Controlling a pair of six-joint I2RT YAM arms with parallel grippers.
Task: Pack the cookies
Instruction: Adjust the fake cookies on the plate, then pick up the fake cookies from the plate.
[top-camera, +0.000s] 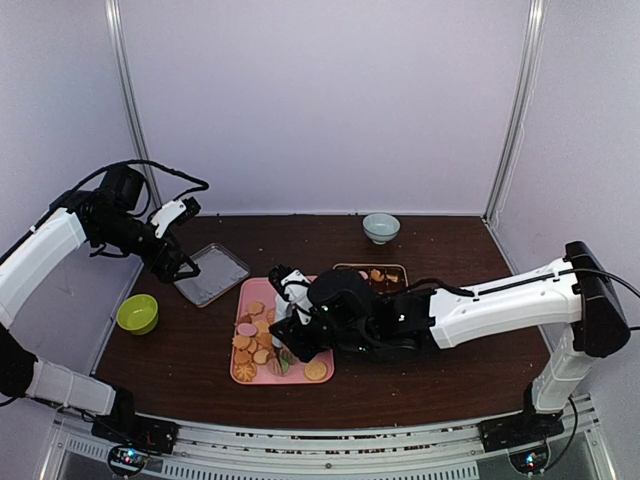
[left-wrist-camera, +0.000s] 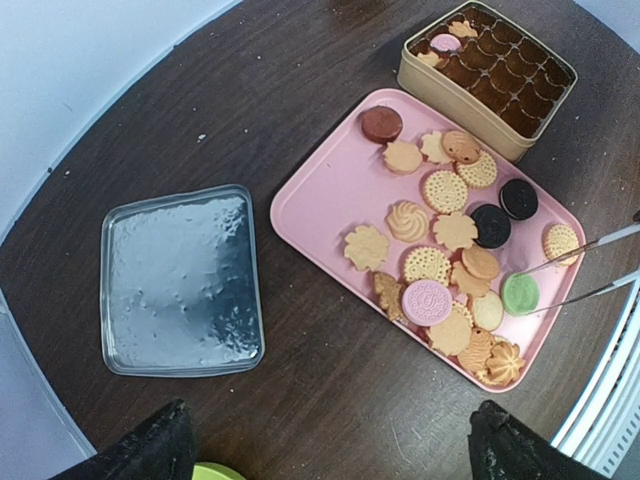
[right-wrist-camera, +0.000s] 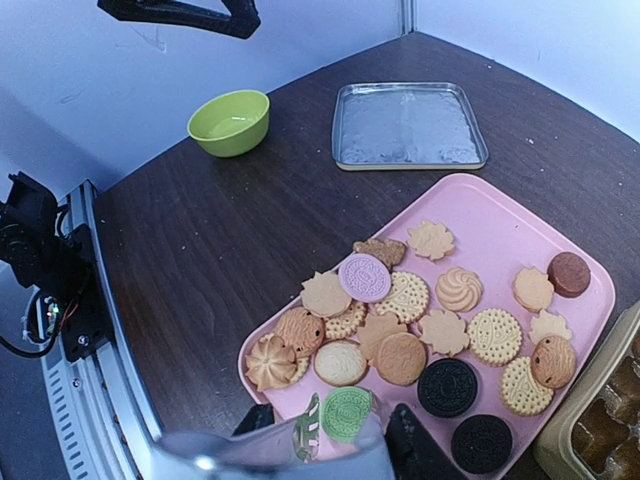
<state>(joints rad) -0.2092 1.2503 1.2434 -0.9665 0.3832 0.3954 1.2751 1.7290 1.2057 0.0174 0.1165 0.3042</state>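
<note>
Cookies (left-wrist-camera: 430, 265) lay scattered across a pink tray (left-wrist-camera: 330, 190) at the middle of a dark wooden surface (top-camera: 450, 370). Most were tan or golden rounds, flowers and leaves, and several overlapped. The right hand (right-wrist-camera: 345, 440) hung low over a green cookie (right-wrist-camera: 347, 410) at the tray's near edge, with one prong of its tongs on each side of it. Whether the prongs actually pinched it could not be told. Tan cookies crowded in just beside the green one, and two black cookies (right-wrist-camera: 448, 387) lay near it. A pink cookie (right-wrist-camera: 364, 277) rested partly on others farther along the tray, and a dark red-brown cookie (left-wrist-camera: 381, 123) sat against a tan one at a far corner.

A gold tin (left-wrist-camera: 450, 95) stood just beside the tray's far end, with a few cookies in the brown compartments at one end. To the left of the tray, apart from it, lay a shallow silver lid (left-wrist-camera: 180, 280). A green bowl (right-wrist-camera: 230, 120) stood near the surface's left edge and a pale bowl (top-camera: 381, 228) toward the back.

The left hand (left-wrist-camera: 338, 445), fingers spread wide and holding nothing, hung above the lid's side of the surface, well apart from the cookies. Pale lilac walls (top-camera: 320, 100) closed in the surface on three sides, with metal poles (top-camera: 515, 110) at the back corners.
</note>
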